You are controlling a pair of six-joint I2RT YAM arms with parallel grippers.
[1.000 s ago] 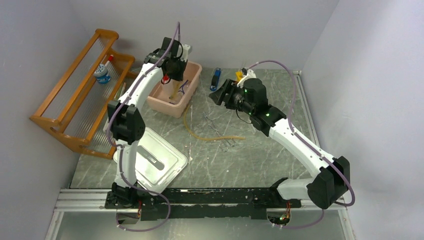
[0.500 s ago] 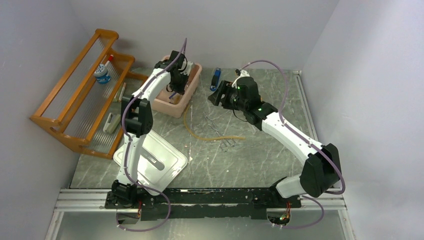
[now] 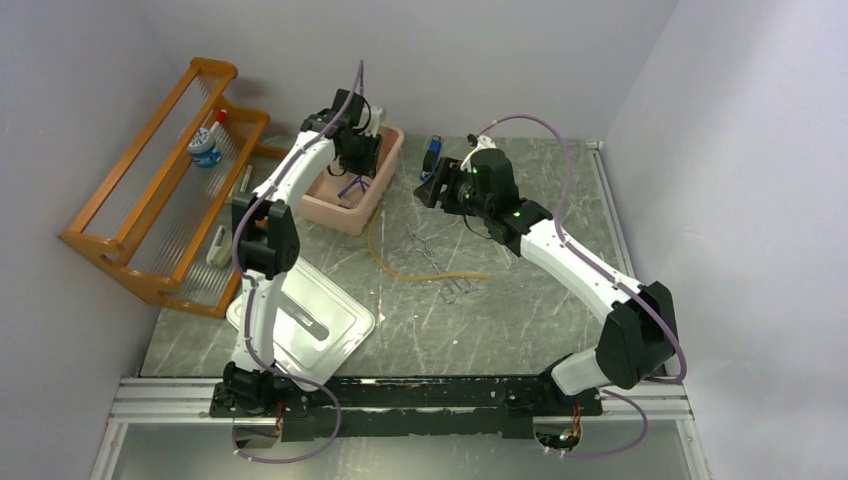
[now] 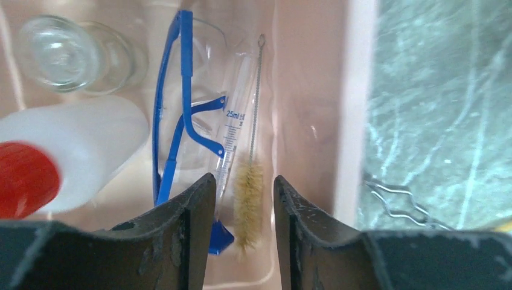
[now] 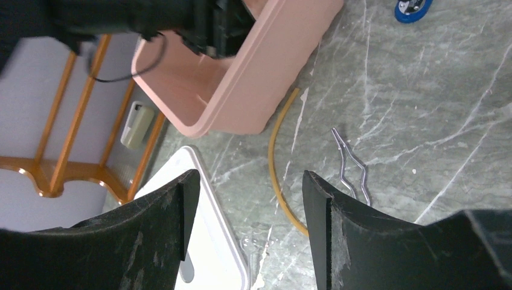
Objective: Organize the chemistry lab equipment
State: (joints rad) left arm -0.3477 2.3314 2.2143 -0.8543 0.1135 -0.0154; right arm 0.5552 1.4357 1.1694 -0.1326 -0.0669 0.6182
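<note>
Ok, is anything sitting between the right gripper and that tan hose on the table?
Nothing visible does. The right gripper is open above the table, and the tan hose lies uncovered on it. The pink tub sits beside the hose; the metal tool and the hose cross near the hose's front end.

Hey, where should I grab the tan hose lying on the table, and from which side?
Grip the tan hose mid-curve, from straight above, fingers across it: it lies flat, with bare table on both sides there, clear of the pink tub and metal clip.
</note>
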